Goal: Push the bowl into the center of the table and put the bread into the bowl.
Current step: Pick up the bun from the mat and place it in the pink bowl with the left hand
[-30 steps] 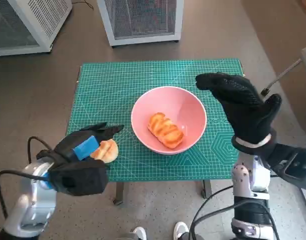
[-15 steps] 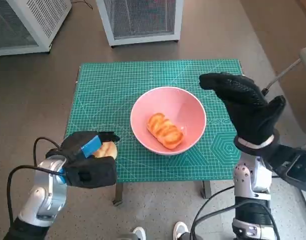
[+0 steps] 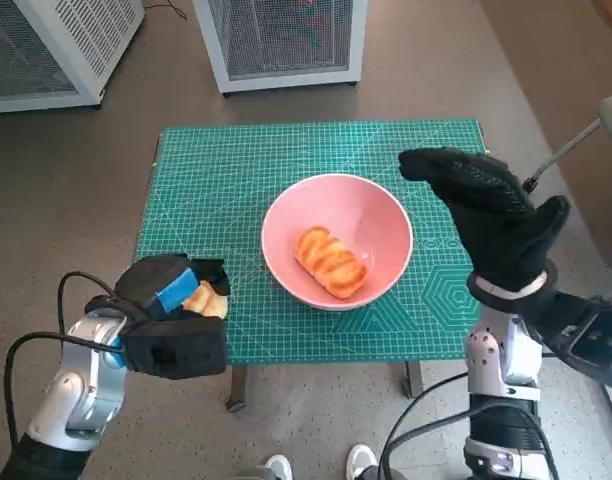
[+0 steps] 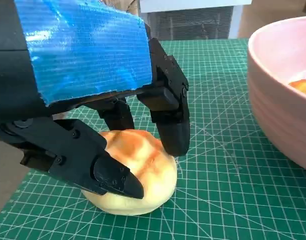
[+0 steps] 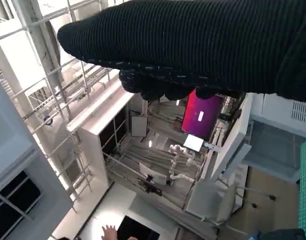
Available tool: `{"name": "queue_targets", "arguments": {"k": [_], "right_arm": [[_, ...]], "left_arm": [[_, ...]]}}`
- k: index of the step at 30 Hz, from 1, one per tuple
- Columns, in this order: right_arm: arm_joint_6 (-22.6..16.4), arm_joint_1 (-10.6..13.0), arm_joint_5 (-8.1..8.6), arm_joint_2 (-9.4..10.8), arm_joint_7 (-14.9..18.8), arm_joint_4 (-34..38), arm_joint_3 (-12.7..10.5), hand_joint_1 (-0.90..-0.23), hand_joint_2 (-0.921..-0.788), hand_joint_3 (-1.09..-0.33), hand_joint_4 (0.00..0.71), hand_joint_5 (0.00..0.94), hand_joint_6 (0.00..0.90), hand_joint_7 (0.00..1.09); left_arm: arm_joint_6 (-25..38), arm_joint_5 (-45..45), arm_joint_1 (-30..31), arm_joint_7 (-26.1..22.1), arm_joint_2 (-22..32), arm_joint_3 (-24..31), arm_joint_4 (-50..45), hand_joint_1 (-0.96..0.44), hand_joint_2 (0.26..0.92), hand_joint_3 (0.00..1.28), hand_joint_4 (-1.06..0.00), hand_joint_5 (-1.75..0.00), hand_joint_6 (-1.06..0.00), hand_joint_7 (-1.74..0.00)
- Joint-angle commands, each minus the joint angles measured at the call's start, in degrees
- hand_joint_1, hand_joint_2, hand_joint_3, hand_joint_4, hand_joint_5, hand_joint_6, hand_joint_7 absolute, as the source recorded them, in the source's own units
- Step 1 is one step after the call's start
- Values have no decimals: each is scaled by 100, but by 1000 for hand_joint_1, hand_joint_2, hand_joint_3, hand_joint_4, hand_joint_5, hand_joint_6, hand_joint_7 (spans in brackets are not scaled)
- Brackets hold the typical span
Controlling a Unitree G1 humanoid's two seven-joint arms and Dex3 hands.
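My left hand [image 3: 171, 310] cups the bread roll [image 4: 135, 172] left of the pink bowl [image 3: 381, 215], fingers touching it, not yet lifted; squeeze gently, lift clear of the rim, while my right hand [image 3: 491, 225] hovers open beside it.

A green cutting mat [image 3: 236, 170] printed with a pale grid covers the small table, which stands on a grey-brown floor [image 3: 76, 190]. Beyond the table's far edge stand two white cabinets with mesh panels, one [image 3: 281, 40] straight ahead and another [image 3: 46, 45] off to the left. A thin metal rod [image 3: 561, 155] slants in from the right edge. At the bottom edge, a pair of white shoes [image 3: 316, 465] shows (a person nearby, only the toes visible). Black cables [image 3: 426, 430] loop below the table.
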Motion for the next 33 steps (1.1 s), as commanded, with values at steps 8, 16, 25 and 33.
{"name": "queue_targets", "arguments": {"k": [8, 16, 25, 33], "right_arm": [[129, 140, -7, 16, -11, 9, 57, -559, -921, -526, 404, 9, 24, 648], [226, 165, 82, 22, 14, -9, 35, -557, -921, -522, 406, 10, 29, 650], [286, 168, 88, 35, 17, -29, 34, -554, -921, -520, 407, 9, 34, 647], [219, 134, 39, 54, 27, 38, 42, -553, -921, -524, 412, 11, 34, 646]], "left_arm": [[80, -64, -26, -182, 131, 294, -351, 3, 903, 61, -752, -1052, -650, -1194], [247, -262, -66, -414, 99, 652, -1064, 3, 907, 56, -753, -1048, -642, -1201], [336, -632, -295, -565, -69, 984, -1916, 3, 908, 42, -774, -1041, -649, -1179], [378, -725, -810, -620, -211, 917, -2373, 3, 908, 37, -784, -1020, -652, -1188]]}}
